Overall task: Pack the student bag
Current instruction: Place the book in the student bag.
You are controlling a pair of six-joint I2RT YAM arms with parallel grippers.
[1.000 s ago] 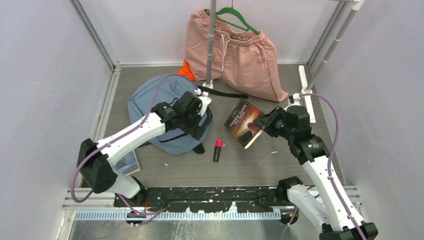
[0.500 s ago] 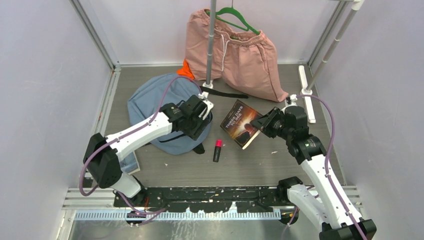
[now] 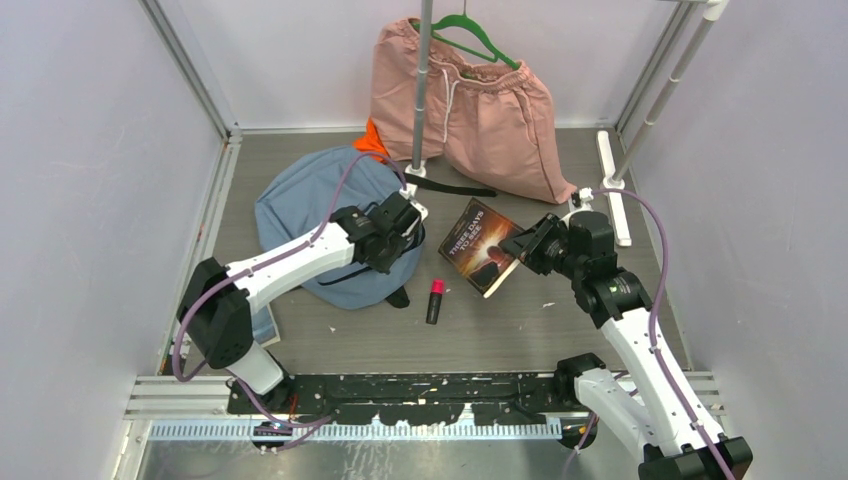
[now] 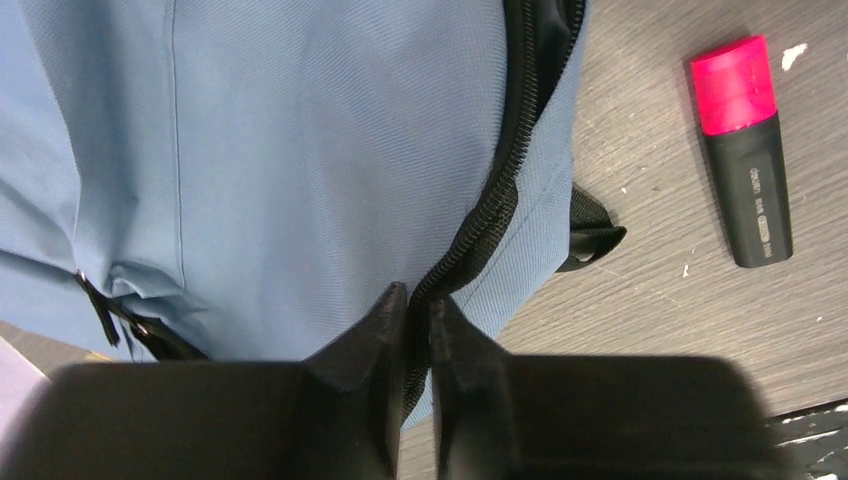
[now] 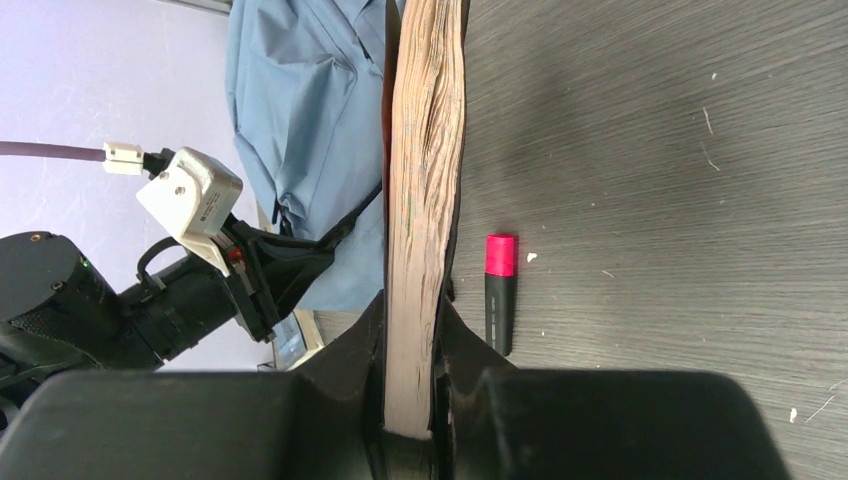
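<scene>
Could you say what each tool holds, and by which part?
Right tool: the book, across its covers at one edge. Left tool: the bag, at its zipper.

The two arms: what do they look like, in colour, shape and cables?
The left arm and right arm have white tubular links with black joint housings. A purple cable loops along each. The fingers are black wedges, narrowing to the tips.

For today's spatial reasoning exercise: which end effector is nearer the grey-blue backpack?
Left. The left end effector pinches the student bag at its zipper edge; the right end effector, gripping a book, is off to the bag's right.
</scene>
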